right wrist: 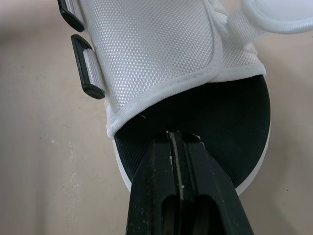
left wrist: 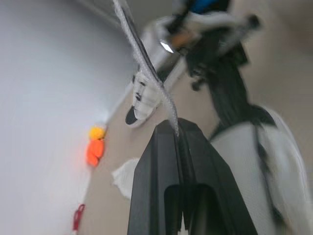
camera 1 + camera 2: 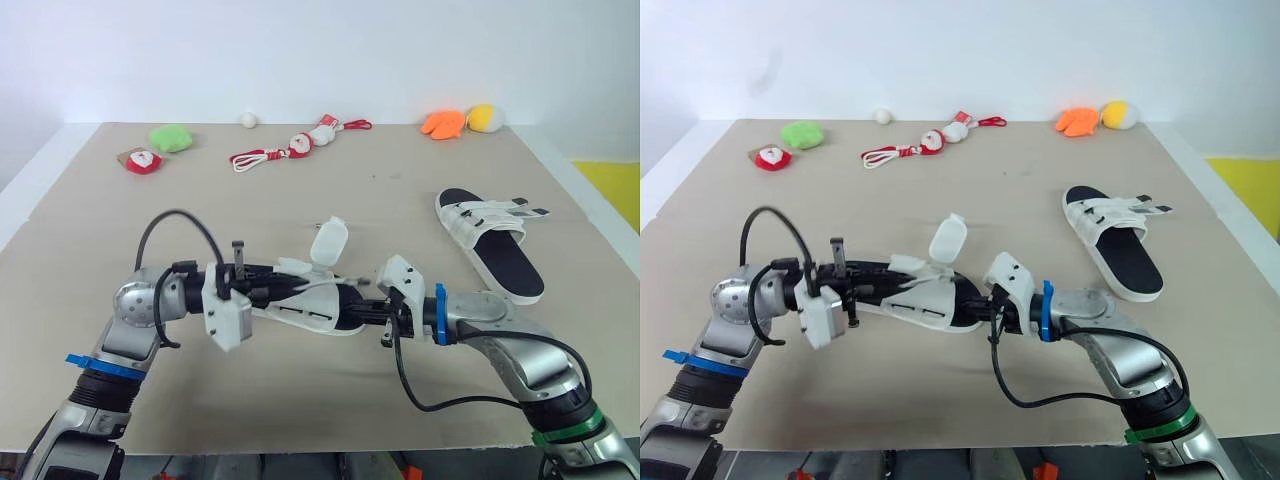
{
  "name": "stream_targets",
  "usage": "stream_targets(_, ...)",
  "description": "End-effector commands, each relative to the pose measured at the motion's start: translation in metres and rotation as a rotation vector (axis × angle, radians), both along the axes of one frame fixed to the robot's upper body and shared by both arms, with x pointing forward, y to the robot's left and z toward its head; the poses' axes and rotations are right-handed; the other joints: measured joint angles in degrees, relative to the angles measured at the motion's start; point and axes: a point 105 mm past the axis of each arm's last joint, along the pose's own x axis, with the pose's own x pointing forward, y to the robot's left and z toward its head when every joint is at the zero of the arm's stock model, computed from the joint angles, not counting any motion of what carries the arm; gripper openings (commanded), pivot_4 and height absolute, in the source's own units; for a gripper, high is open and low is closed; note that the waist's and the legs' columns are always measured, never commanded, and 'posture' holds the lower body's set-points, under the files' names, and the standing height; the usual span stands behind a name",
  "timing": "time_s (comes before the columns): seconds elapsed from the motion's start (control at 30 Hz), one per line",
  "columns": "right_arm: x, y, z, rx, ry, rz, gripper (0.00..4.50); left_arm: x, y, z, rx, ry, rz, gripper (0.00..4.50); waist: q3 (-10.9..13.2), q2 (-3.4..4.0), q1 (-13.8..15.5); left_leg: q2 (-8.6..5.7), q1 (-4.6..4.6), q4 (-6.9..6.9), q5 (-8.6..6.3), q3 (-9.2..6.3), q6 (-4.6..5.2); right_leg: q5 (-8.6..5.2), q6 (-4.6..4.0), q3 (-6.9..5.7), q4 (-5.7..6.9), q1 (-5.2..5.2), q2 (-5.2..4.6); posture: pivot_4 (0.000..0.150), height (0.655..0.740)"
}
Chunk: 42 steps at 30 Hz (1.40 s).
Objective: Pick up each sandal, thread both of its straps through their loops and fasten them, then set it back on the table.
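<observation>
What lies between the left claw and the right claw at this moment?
One white sandal spans the gap: the left claw pinches its strap, the right claw rests on its sole end. Both eye views show it.

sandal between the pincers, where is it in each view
Left eye view: sandal low centre.
Right eye view: low, left of centre.
Left wrist view: its white upper beside the left pincer, which pinches its strap.
Right wrist view: ahead of the right pincer, upper at.
Shared landmark: orange toy, in both eye views and the left wrist view.
</observation>
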Motion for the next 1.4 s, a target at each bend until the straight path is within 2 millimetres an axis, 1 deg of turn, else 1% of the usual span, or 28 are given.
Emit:
stream_targets(0.03, -0.001, 0.004, -0.005, -0.020, 0.021, 0.016, 0.00, -0.009, 0.006, 0.003, 0.001, -0.171, -0.058, 0.03, 0.0, 0.00, 0.0, 0.00, 0.00, -0.01, 0.00, 0.04, 0.00, 0.00, 0.01, 0.05, 0.00, -0.02, 0.00, 0.150, 0.7400)
stream_targets(0.13, -0.001, 0.003, -0.005, -0.027, 0.021, 0.018, 0.00, -0.014, 0.010, 0.003, -0.009, -0.241, -0.085, 0.03, 0.0, -0.01, 0.0, 0.00, -0.02, -0.02, 0.00, 0.15, 0.00, 0.00, 0.06, 0.19, 0.00, -0.04, 0.00, 0.150, 0.7400)
stream_targets(0.17, -0.001, 0.003, -0.005, -0.028, 0.021, 0.019, 0.00, -0.015, 0.011, 0.003, -0.019, -0.252, -0.089, 0.44, 0.0, -0.01, 0.0, 0.00, -0.01, -0.02, 0.00, 0.20, 0.00, 0.01, 0.08, 0.23, 0.00, -0.06, 0.00, 0.150, 0.7400)
stream_targets(0.2, -0.001, 0.003, -0.005, -0.029, 0.020, 0.019, 0.00, -0.016, 0.013, 0.004, -0.028, -0.255, -0.090, 0.58, 0.0, -0.01, 0.0, 0.00, -0.01, -0.02, 0.00, 0.21, 0.00, 0.02, 0.10, 0.25, 0.00, -0.07, 0.00, 0.150, 0.7400)
stream_targets(0.23, -0.001, 0.003, -0.005, -0.031, 0.019, 0.019, 0.00, -0.018, 0.015, 0.005, -0.041, -0.245, -0.088, 0.90, 0.0, -0.01, 0.0, 0.00, -0.01, -0.02, 0.00, 0.23, 0.00, 0.03, 0.12, 0.26, 0.00, -0.07, 0.00, 0.150, 0.7400)
stream_targets(0.27, -0.001, 0.003, -0.005, -0.032, 0.018, 0.019, 0.00, -0.019, 0.017, 0.005, -0.047, -0.231, -0.083, 1.47, 0.0, -0.01, 0.0, 0.00, -0.01, -0.01, 0.00, 0.25, 0.00, 0.05, 0.15, 0.28, 0.00, -0.07, 0.00, 0.150, 0.7400)
stream_targets(0.33, 0.000, 0.003, -0.006, -0.032, 0.017, 0.019, 0.00, -0.021, 0.020, 0.005, -0.052, -0.196, -0.071, 2.24, 0.0, 0.00, 0.0, 0.01, 0.00, -0.01, 0.00, 0.29, 0.00, 0.05, 0.16, 0.30, 0.00, -0.08, 0.01, 0.150, 0.7400)
stream_targets(0.37, 0.000, 0.003, -0.006, -0.032, 0.016, 0.019, 0.00, -0.020, 0.022, 0.004, -0.050, -0.180, -0.060, 2.80, 0.0, 0.00, 0.0, 0.03, 0.00, -0.01, 0.00, 0.34, 0.00, 0.06, 0.17, 0.33, 0.00, -0.10, 0.00, 0.150, 0.7400)
stream_targets(0.4, -0.001, 0.003, -0.007, -0.033, 0.016, 0.019, 0.00, -0.021, 0.026, 0.000, -0.037, -0.155, -0.044, 3.19, 0.0, 0.00, 0.0, 0.04, 0.01, -0.02, -0.01, 0.35, 0.00, 0.06, 0.17, 0.34, 0.00, -0.10, 0.00, 0.150, 0.7400)
stream_targets(0.43, -0.001, 0.003, -0.008, -0.034, 0.015, 0.019, 0.00, -0.022, 0.031, -0.004, -0.024, -0.124, -0.022, 3.84, 0.0, 0.00, 0.0, 0.05, 0.01, -0.02, -0.01, 0.36, 0.00, 0.06, 0.17, 0.33, 0.00, -0.11, 0.00, 0.150, 0.7400)
stream_targets(0.47, -0.001, 0.004, -0.009, -0.034, 0.015, 0.019, 0.00, -0.022, 0.035, -0.006, -0.027, -0.091, 0.002, 4.06, 0.0, 0.00, -0.1, 0.05, 0.01, -0.02, -0.01, 0.39, -0.01, 0.06, 0.16, 0.36, 0.00, -0.13, 0.00, 0.150, 0.7400)
stream_targets(0.5, -0.001, 0.004, -0.009, -0.035, 0.015, 0.018, 0.00, -0.022, 0.039, -0.005, -0.040, -0.060, 0.029, 4.44, 0.0, 0.00, -0.1, 0.09, 0.01, -0.04, -0.01, 0.46, -0.01, 0.06, 0.16, 0.39, 0.00, -0.17, 0.00, 0.150, 0.7400)
stream_targets(0.6, -0.001, 0.004, -0.010, -0.038, 0.016, 0.016, 0.00, -0.023, 0.043, -0.004, -0.076, 0.023, 0.081, 4.44, 0.0, -0.02, -0.1, 0.14, 0.01, -0.06, -0.02, 0.57, -0.01, 0.06, 0.16, 0.43, 0.00, -0.21, 0.00, 0.150, 0.7400)
stream_targets(0.63, -0.001, 0.004, -0.011, -0.036, 0.028, 0.004, 0.00, -0.020, 0.048, -0.002, -0.118, 0.124, 0.138, 4.44, 0.0, -0.04, -0.1, 0.15, 0.01, -0.05, -0.02, 0.59, -0.02, 0.06, 0.16, 0.43, 0.00, -0.22, 0.00, 0.150, 0.7400)
stream_targets(0.67, 0.000, 0.004, -0.011, -0.035, 0.034, -0.005, 0.00, -0.015, 0.053, -0.005, -0.149, 0.273, 0.216, 4.44, 0.0, -0.08, -0.2, 0.17, 0.01, -0.05, -0.02, 0.62, -0.02, 0.07, 0.15, 0.43, 0.01, -0.24, 0.00, 0.150, 0.7400)
stream_targets(0.77, 0.002, 0.004, -0.011, -0.034, 0.039, -0.015, 0.00, -0.014, 0.060, -0.014, -0.173, 0.584, 0.329, 4.44, 0.0, -0.11, -0.2, 0.37, 0.04, -0.05, -0.02, 0.84, -0.02, 0.11, 0.08, 0.44, 0.05, -0.34, 0.02, 0.150, 0.7400)
stream_targets(0.8, 0.001, 0.005, -0.012, -0.033, 0.040, -0.013, 0.00, -0.009, 0.064, -0.010, -0.228, 0.680, 0.370, 4.44, 0.0, -0.10, -0.2, 0.46, 0.04, -0.05, -0.02, 0.87, -0.03, 0.11, 0.08, 0.40, 0.06, -0.34, 0.04, 0.150, 0.7400)
stream_targets(0.83, 0.001, 0.006, -0.012, -0.033, 0.041, -0.010, 0.00, -0.005, 0.069, -0.008, -0.282, 0.822, 0.417, 4.44, 0.0, -0.11, -0.2, 0.48, 0.09, -0.05, -0.03, 0.89, -0.03, 0.10, 0.08, 0.39, 0.06, -0.37, 0.05, 0.150, 0.7400)
stream_targets(0.87, 0.001, 0.008, -0.013, -0.033, 0.041, -0.007, 0.00, -0.005, 0.073, -0.010, -0.297, 0.989, 0.442, 4.44, 0.0, -0.18, -0.1, 0.52, 0.09, -0.05, -0.03, 0.90, -0.03, 0.10, 0.07, 0.37, 0.06, -0.38, 0.07, 0.150, 0.7400)
stream_targets(0.9, 0.001, 0.009, -0.013, -0.031, 0.042, -0.004, 0.00, -0.010, 0.077, -0.013, -0.279, 1.167, 0.443, 4.44, 0.0, -0.36, -0.2, 0.60, 0.08, -0.05, -0.03, 0.90, -0.04, 0.11, 0.07, 0.33, 0.06, -0.38, 0.10, 0.150, 0.7400)
stream_targets(0.93, 0.001, 0.010, -0.013, -0.030, 0.042, -0.002, 0.00, -0.016, 0.078, -0.015, -0.256, 1.290, 0.437, 4.44, 0.0, -0.38, -0.3, 0.72, 0.09, -0.04, -0.03, 0.90, -0.04, 0.11, 0.06, 0.26, 0.07, -0.42, 0.18, 0.150, 0.7400)
stream_targets(0.97, 0.002, 0.011, -0.013, -0.028, 0.042, 0.001, 0.00, -0.018, 0.079, -0.011, -0.258, 1.367, 0.428, 4.44, 0.1, -0.36, -0.3, 0.79, 0.09, -0.04, -0.04, 0.92, -0.06, 0.10, 0.05, 0.23, 0.05, -0.46, 0.19, 0.150, 0.7400)
stream_targets(1.0, 0.002, 0.011, -0.012, -0.027, 0.041, 0.002, 0.00, -0.019, 0.080, -0.007, -0.266, 1.406, 0.424, 4.44, 0.1, -0.31, -0.4, 0.79, 0.11, -0.04, -0.07, 0.98, -0.10, 0.11, 0.02, 0.22, 0.05, -0.49, 0.15, 0.150, 0.7400)
stream_targets(1.07, 0.003, 0.012, -0.011, -0.025, 0.039, 0.003, 0.00, -0.033, 0.078, 0.000, -0.225, 1.561, 0.361, 4.44, 0.1, -0.34, -0.4, 0.74, 0.19, -0.05, -0.14, 1.04, -0.21, 0.08, -0.03, 0.24, 0.04, -0.66, 0.09, 0.150, 0.7400)
stream_targets(1.13, 0.003, 0.012, -0.010, -0.023, 0.039, 0.004, 0.00, -0.046, 0.075, 0.001, -0.163, 1.663, 0.327, 4.44, 0.1, -0.47, -0.6, 0.77, 0.21, -0.05, -0.21, 1.06, -0.32, 0.07, -0.06, 0.24, 0.03, -0.70, 0.11, 0.150, 0.7400)
stream_targets(1.17, 0.003, 0.012, -0.010, -0.020, 0.040, 0.004, 0.00, -0.048, 0.073, 0.000, -0.148, 1.666, 0.327, 4.44, 0.1, -0.46, -0.7, 0.78, 0.21, -0.05, -0.25, 1.09, -0.37, 0.05, -0.10, 0.25, 0.02, -0.71, 0.10, 0.150, 0.7400)
stream_targets(1.3, 0.003, 0.013, -0.009, -0.016, 0.042, 0.000, 0.00, -0.055, 0.053, -0.009, -0.085, 1.684, 0.304, 4.44, 0.1, -0.45, -0.7, 0.78, 0.23, -0.07, -0.34, 1.17, -0.47, 0.00, -0.19, 0.28, 0.01, -0.71, 0.11, 0.150, 0.7400)
stream_targets(1.4, 0.003, 0.014, -0.010, -0.016, 0.042, 0.002, 0.00, -0.055, 0.043, -0.013, -0.083, 1.693, 0.292, 4.44, 0.1, -0.48, -0.7, 0.78, 0.22, -0.07, -0.37, 1.23, -0.51, 0.00, -0.19, 0.34, 0.01, -0.53, 0.13, 0.150, 0.7400)
